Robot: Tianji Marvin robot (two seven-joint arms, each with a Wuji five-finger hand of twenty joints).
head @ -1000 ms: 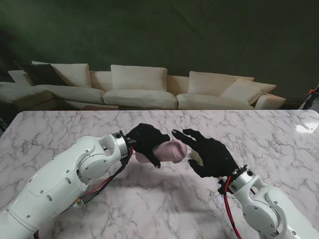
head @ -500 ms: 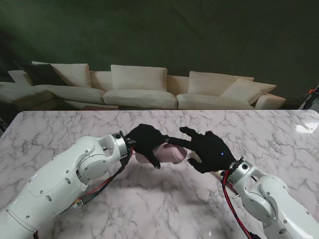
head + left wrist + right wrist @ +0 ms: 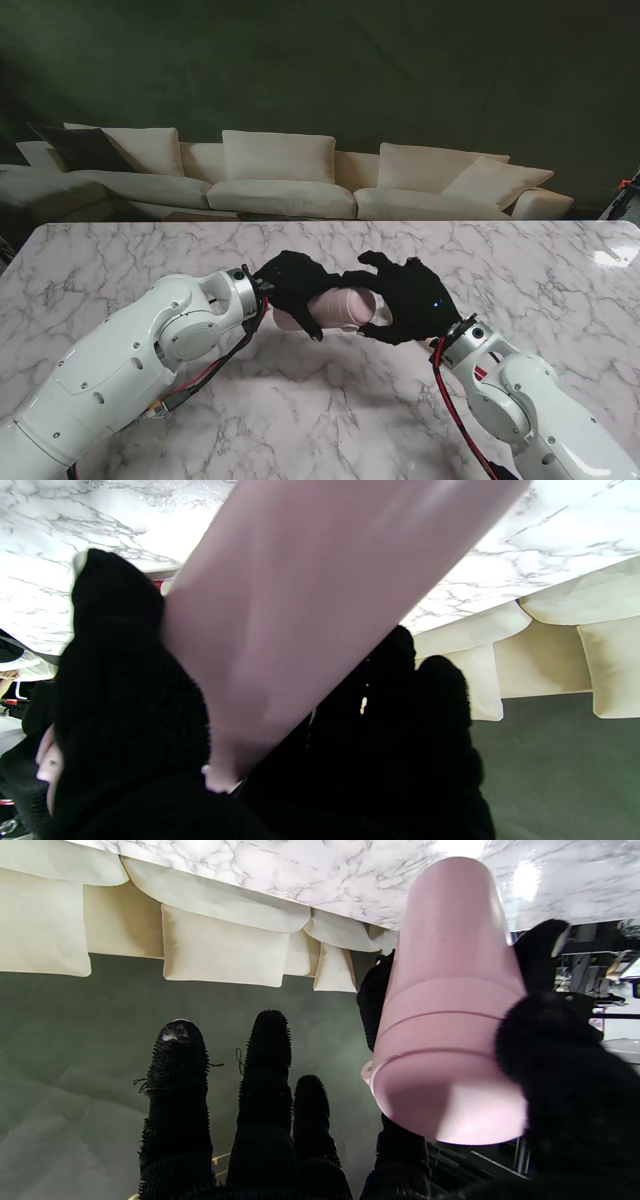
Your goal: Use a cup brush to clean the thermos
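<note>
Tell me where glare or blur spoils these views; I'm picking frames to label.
Stand view: sharp, with a glare patch on the table at its far right edge. Left wrist view: the thermos sits so close that it is soft and fills the frame; the marble behind is washed out. Right wrist view: fairly sharp, with bright glare spots on the marble beside the thermos.

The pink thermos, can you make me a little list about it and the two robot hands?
Thermos: pink thermos, lying sideways in the air over the marble table
Left hand: left hand wrapped around the thermos, holding it
Right hand: right hand at the capped end of the thermos; three fingers stretched out beside it, thumb on it; a real grip cannot be told
Lid: on
Brush: not visible
Behind the table: cream sofa
</note>
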